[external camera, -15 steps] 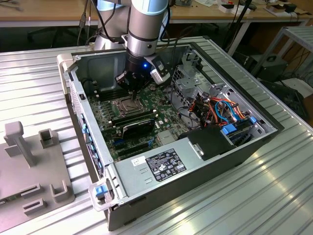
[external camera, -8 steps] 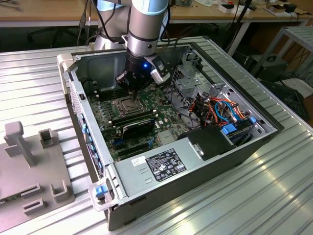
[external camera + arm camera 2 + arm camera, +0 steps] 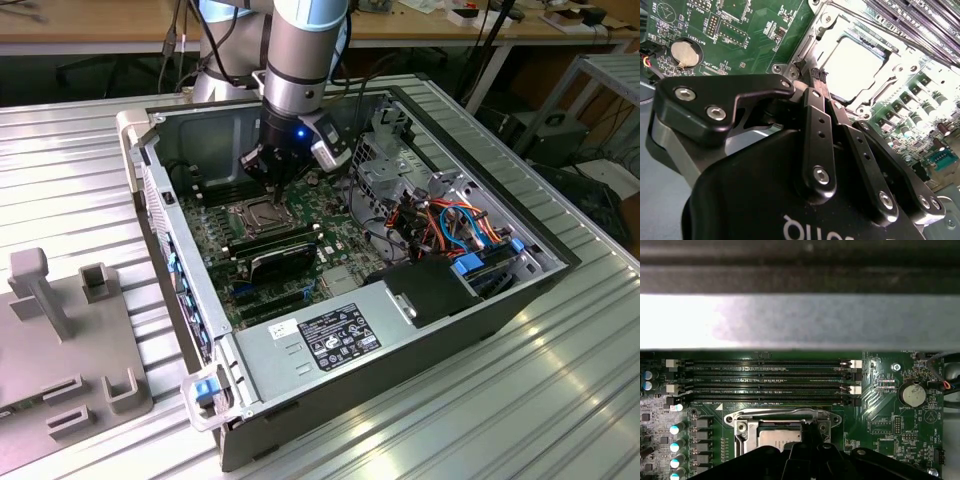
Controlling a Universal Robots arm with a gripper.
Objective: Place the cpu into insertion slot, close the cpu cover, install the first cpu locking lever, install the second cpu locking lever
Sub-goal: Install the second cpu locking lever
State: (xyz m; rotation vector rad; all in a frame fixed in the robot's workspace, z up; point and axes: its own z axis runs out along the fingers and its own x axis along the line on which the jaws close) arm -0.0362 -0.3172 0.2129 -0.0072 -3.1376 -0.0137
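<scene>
Both gripper (image 3: 818,76) fingers pressed together w/ nothing between, partly hiding cpu (image 3: 855,70) under cpu cover (image 3: 827,30).

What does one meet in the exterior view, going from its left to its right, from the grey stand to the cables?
Grey plastic stand → blue latch on the case's front corner → cpu cover → gripper → black box → orange and blue cables.

One cpu (image 3: 855,70), four memory slots (image 3: 770,382) (black) — one coin battery (image 3: 912,394).
</scene>
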